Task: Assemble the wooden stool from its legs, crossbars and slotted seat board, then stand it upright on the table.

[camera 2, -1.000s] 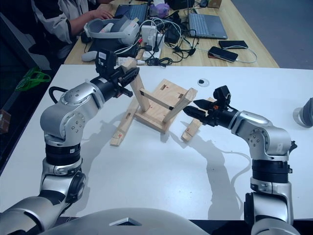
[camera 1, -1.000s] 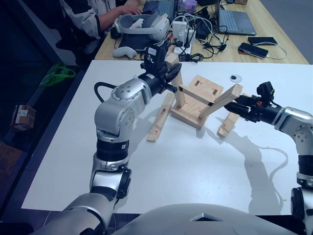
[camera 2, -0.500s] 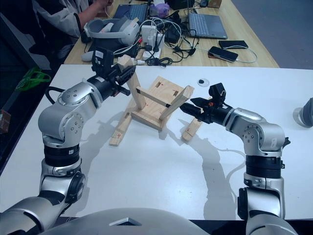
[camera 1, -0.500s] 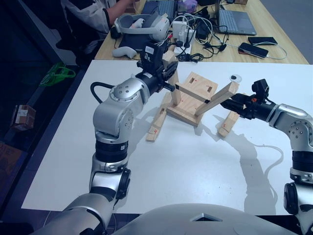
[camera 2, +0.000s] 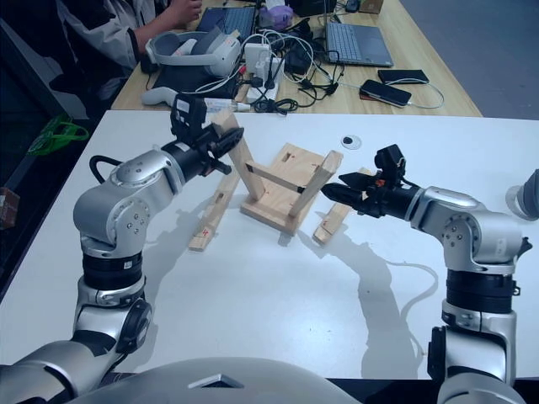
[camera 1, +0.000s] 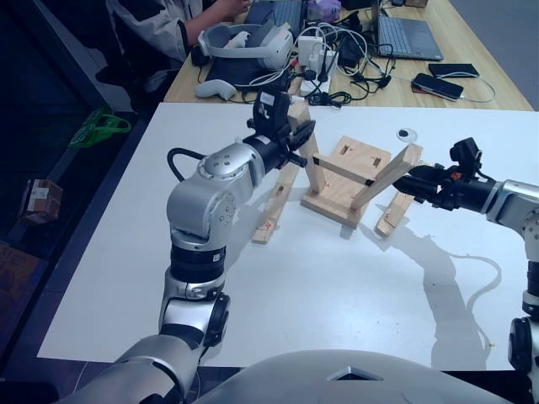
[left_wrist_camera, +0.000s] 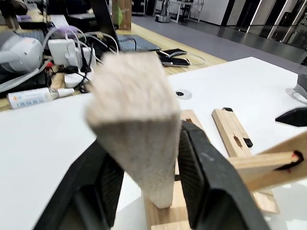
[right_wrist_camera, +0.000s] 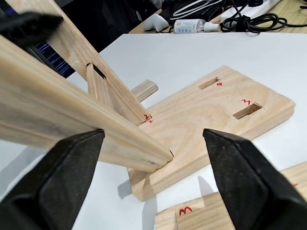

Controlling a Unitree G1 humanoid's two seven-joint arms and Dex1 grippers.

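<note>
A slotted seat board point(camera 1: 362, 156) lies flat mid-table. On it leans a frame of two legs joined by a crossbar point(camera 1: 344, 170). My left gripper point(camera 1: 295, 124) is shut on the top of the left leg point(left_wrist_camera: 134, 120), with a finger point(left_wrist_camera: 206, 182) pressed on each side. My right gripper point(camera 1: 406, 178) is open at the top of the right leg point(camera 1: 387, 175); in the right wrist view its fingers point(right_wrist_camera: 72, 182) stand wide apart beside the leg without clamping it. Two loose legs lie flat, one left of the board point(camera 1: 276, 206) and one right of it point(camera 1: 394, 210).
A small round disc point(camera 1: 407, 133) lies behind the board. A grey object point(camera 2: 526, 192) sits at the table's right edge. The wooden desk behind holds a headset point(camera 1: 248, 42), cables, laptops and phones. The near half of the white table point(camera 1: 295, 295) is open room.
The leg frame and seat board have shifted a little right and towards me. My left gripper moved slightly right and down with its leg, and my right gripper moved slightly to the right.
</note>
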